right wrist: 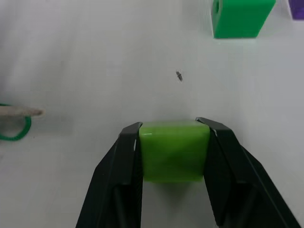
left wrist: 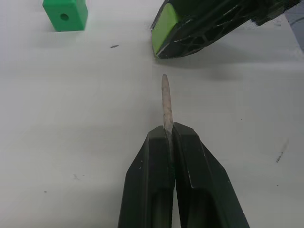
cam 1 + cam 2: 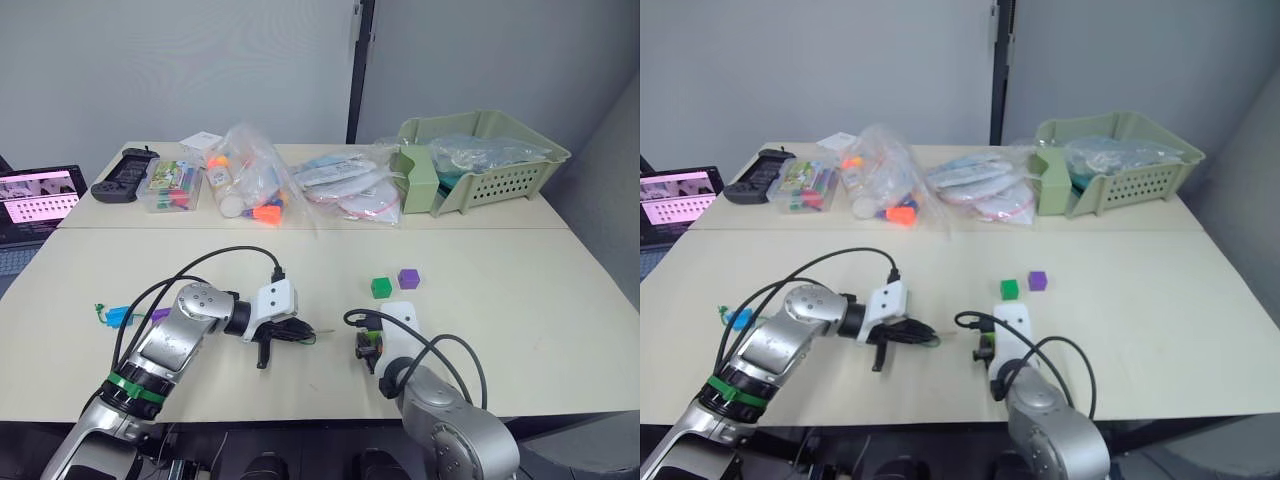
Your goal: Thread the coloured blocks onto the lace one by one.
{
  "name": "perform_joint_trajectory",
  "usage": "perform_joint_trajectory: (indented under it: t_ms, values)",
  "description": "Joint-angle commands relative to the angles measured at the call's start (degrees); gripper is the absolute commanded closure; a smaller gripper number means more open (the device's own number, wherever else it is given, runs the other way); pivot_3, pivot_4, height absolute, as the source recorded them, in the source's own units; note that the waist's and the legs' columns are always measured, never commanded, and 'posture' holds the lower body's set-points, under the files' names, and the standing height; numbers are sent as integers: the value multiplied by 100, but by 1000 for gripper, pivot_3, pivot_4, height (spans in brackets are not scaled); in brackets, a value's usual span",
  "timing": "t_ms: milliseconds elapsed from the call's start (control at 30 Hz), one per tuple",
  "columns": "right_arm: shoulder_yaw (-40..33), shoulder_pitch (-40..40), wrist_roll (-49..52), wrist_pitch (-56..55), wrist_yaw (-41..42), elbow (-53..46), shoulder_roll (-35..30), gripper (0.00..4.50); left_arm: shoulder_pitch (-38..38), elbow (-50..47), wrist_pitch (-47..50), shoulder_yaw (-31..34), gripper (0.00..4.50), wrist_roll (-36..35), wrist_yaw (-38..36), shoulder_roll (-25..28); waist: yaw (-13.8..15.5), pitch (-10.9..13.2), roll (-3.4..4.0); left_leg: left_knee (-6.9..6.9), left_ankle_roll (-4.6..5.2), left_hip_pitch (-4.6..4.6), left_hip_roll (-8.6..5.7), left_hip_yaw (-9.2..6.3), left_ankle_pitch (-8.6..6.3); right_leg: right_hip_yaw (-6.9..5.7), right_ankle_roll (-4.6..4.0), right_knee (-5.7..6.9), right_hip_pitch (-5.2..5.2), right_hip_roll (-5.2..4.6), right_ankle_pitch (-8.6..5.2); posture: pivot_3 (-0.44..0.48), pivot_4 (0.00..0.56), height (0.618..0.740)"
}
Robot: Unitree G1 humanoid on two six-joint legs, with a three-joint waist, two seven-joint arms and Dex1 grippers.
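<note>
My left gripper [image 2: 171, 129] is shut on the lace, whose stiff pale tip [image 2: 166, 99] sticks out past the fingertips just above the table. The tip points toward my right gripper [image 1: 173, 126], which is shut on a lime green block [image 1: 174, 150] a short way to the right of it. Beyond the right gripper, a dark green block [image 3: 380, 288] and a purple block [image 3: 408, 278] lie on the table. Far left, a blue block [image 3: 119, 317] and another purple block [image 3: 159, 315] sit by the lace's green far end [image 3: 100, 311].
Along the back of the table stand a pale green basket [image 3: 510, 175], clear bags of items [image 3: 250, 185], a clear box of markers [image 3: 172, 186] and a black controller [image 3: 122, 176]. A laptop [image 3: 40, 200] sits at the far left.
</note>
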Motion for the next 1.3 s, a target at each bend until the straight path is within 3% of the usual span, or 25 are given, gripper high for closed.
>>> perform_joint_trajectory:
  t_ms: [33, 567, 633, 733, 867, 967, 1067, 1167, 1300]
  values:
    - [73, 58, 76, -410, 171, 232, 177, 3333, 53, -354, 143, 159, 4500, -157, 19, 96, 1, 0, 0, 0, 0, 0, 0, 0, 0, 0, 0, 0, 0, 0, 0, 0, 150, 740]
    - [207, -35, 200, -639, 441, 429, 145, 3333, 82, -629, 384, 186, 4500, -250, 140, 216, -7, 0, -1, -1, 0, 1, 26, 8, 0, 0, -1, -8, 0, 7, 0, 0, 150, 740]
    - [200, -28, 176, -691, 446, 308, 87, 2261, 100, -613, 360, 195, 4500, -257, 127, 224, -2, 0, -1, -1, 0, 0, 26, 9, 0, 0, -1, -8, -1, 7, 0, 0, 150, 740]
    - [128, -57, 182, -677, 524, 86, -30, 1259, 118, -588, 331, 203, 4500, -262, 124, 226, 1, 0, 0, -1, 0, -1, 26, 9, 0, 0, -1, -8, -1, 6, 0, 0, 150, 740]
    - [-183, -409, 472, -257, 1142, -737, -716, 53, 153, -523, 268, 217, 4500, -260, 134, 218, 30, 0, -1, 1, 0, -5, 20, 9, 0, 0, -1, -11, -1, 1, 0, 0, 150, 740]
    - [-488, -663, 845, 59, 1783, -1100, -1425, 53, 171, -500, 231, 224, 4500, -250, 150, 213, 33, 0, -1, 4, 0, -4, 17, 6, 0, -2, 0, -12, 2, 1, 0, 0, 150, 740]
    - [-890, -950, 1585, -274, 3595, -924, -3005, 53, 182, -460, 176, 238, 4500, -235, 195, 193, 39, 2, -1, 6, 0, -4, 13, 6, 0, -5, 0, -15, 7, 0, 0, 0, 150, 740]
    - [-566, -1340, 1622, -1228, 4989, -160, -4194, 53, 132, -370, 141, 216, 4500, -224, 188, 171, 31, 3, -3, 6, 0, -3, 2, 10, 0, -5, 1, -28, 13, -2, -1, 0, 150, 740]
    - [62, -2012, 1023, -2765, 6135, 1363, -4804, 53, 118, -381, 148, 185, 4500, -246, 133, 172, 7, 3, -5, 3, 0, -1, 8, 32, 0, -11, 0, -32, 17, 8, -1, 0, 150, 740]
